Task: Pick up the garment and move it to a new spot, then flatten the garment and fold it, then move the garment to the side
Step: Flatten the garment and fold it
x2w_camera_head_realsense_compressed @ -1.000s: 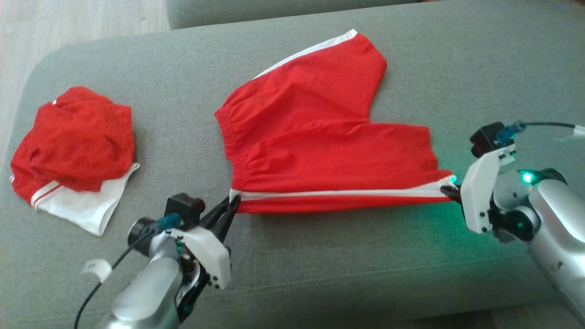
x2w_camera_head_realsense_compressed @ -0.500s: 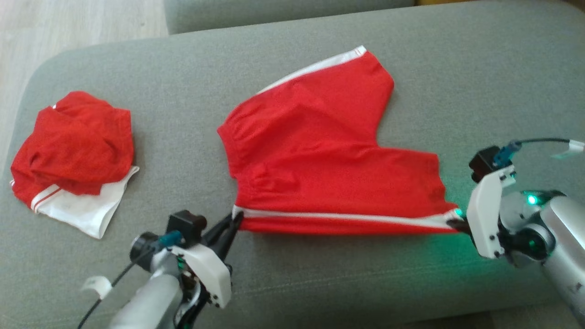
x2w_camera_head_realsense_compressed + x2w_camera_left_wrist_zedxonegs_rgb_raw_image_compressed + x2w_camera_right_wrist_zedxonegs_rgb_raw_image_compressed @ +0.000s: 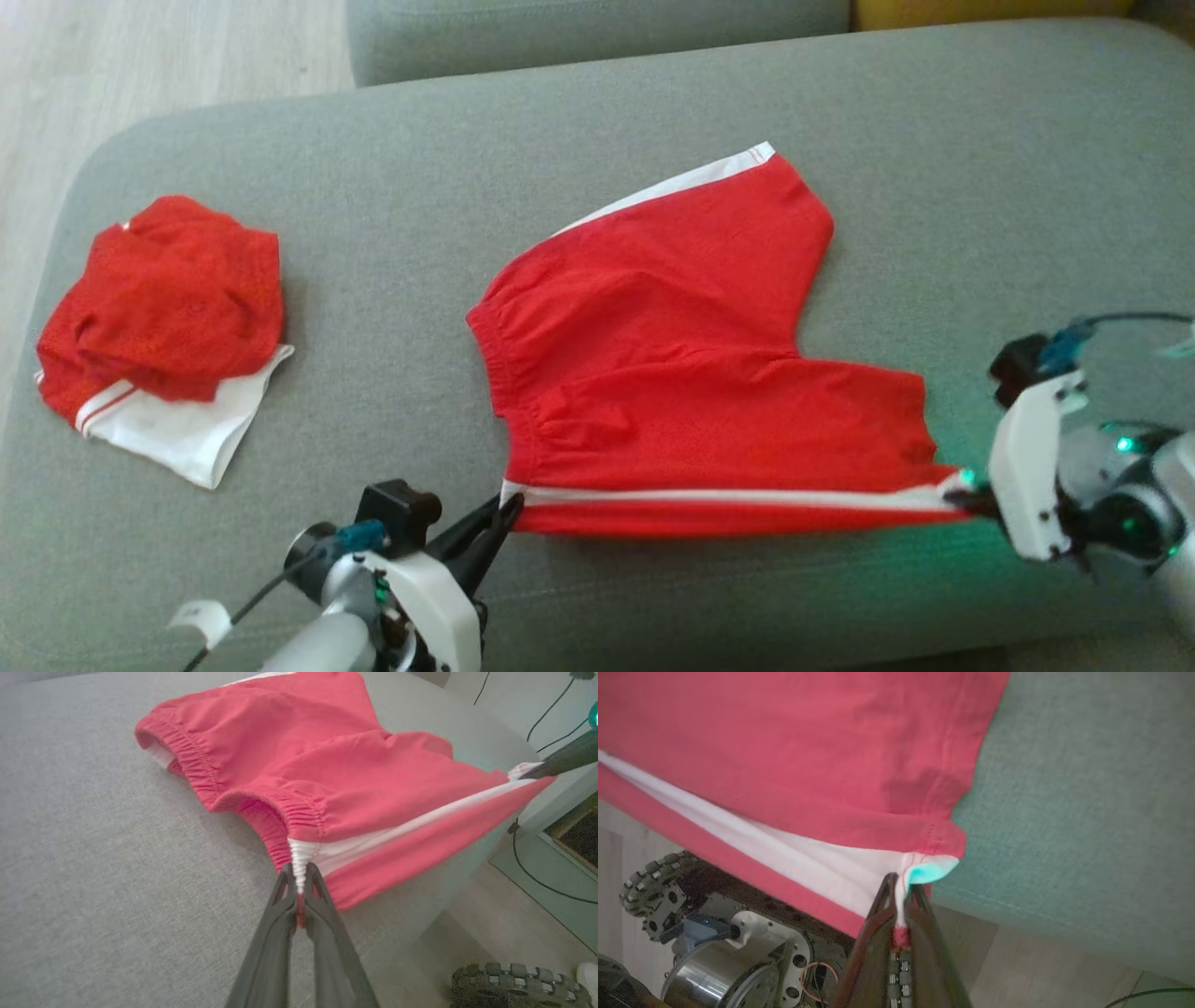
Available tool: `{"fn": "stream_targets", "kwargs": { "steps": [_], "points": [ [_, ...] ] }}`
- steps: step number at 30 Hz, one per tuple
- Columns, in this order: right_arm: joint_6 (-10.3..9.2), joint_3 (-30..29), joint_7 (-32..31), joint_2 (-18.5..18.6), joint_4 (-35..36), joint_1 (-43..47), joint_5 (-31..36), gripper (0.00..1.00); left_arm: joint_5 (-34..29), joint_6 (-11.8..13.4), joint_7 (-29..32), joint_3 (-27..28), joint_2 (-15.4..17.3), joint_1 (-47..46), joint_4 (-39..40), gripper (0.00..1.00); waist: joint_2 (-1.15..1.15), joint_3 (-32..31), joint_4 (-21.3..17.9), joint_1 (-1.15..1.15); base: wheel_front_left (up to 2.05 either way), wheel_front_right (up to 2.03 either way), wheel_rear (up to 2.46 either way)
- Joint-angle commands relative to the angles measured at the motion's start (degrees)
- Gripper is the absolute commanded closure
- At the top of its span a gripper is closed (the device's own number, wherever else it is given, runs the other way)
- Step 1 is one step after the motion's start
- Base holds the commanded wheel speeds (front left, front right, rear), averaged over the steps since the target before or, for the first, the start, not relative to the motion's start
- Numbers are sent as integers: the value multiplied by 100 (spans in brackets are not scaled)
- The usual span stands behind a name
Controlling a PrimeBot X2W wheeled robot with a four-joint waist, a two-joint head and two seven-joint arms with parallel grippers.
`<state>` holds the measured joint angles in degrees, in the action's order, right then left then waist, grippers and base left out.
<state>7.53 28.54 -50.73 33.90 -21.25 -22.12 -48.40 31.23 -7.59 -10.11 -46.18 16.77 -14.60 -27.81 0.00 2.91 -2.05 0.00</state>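
The garment (image 3: 681, 373) is a pair of red shorts with white side stripes, spread on the grey sofa seat (image 3: 467, 187). Its near edge is stretched taut between my two grippers. My left gripper (image 3: 504, 509) is shut on the waistband corner at the white stripe, seen close up with the garment (image 3: 327, 784) in the left wrist view, where that gripper (image 3: 300, 877) pinches the elastic. My right gripper (image 3: 962, 499) is shut on the leg hem corner. The right wrist view shows that gripper (image 3: 901, 889) clamped on the white stripe of the garment (image 3: 808, 751).
A second crumpled red and white garment (image 3: 159, 327) lies at the left end of the seat. The sofa's front edge runs just below both grippers, with wooden floor (image 3: 1041, 966) and the robot's wheeled base (image 3: 714, 942) beneath. A sofa backrest (image 3: 597, 28) stands behind.
The whole view has shifted, so the camera has moved. Both grippers, still shut on the garment's near edge, have drawn it toward the sofa's front edge and slightly right.
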Motion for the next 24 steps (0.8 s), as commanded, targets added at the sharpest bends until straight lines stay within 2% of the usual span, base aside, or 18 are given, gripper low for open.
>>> {"fn": "stream_targets", "kwargs": {
  "steps": [1, 12, 24],
  "points": [
    [-4, -137, 57, 244, 170, -99, 52, 100, 13, 13, -37, 236, 230, -229, 142, 100, 0, 37, 15, 0, 0, 0, 0],
    [-4, -1080, 582, -183, 736, -813, 544, 100, 364, 125, -281, 829, 179, -795, 756, 100, 0, 564, 280, 0, 0, 0, 0],
    [-4, -1132, 1626, -551, 169, -2120, 1255, 100, 482, 111, -338, 988, -223, -1672, 525, 100, 0, 1397, 753, 0, 0, 0, 0]
  ]
}}
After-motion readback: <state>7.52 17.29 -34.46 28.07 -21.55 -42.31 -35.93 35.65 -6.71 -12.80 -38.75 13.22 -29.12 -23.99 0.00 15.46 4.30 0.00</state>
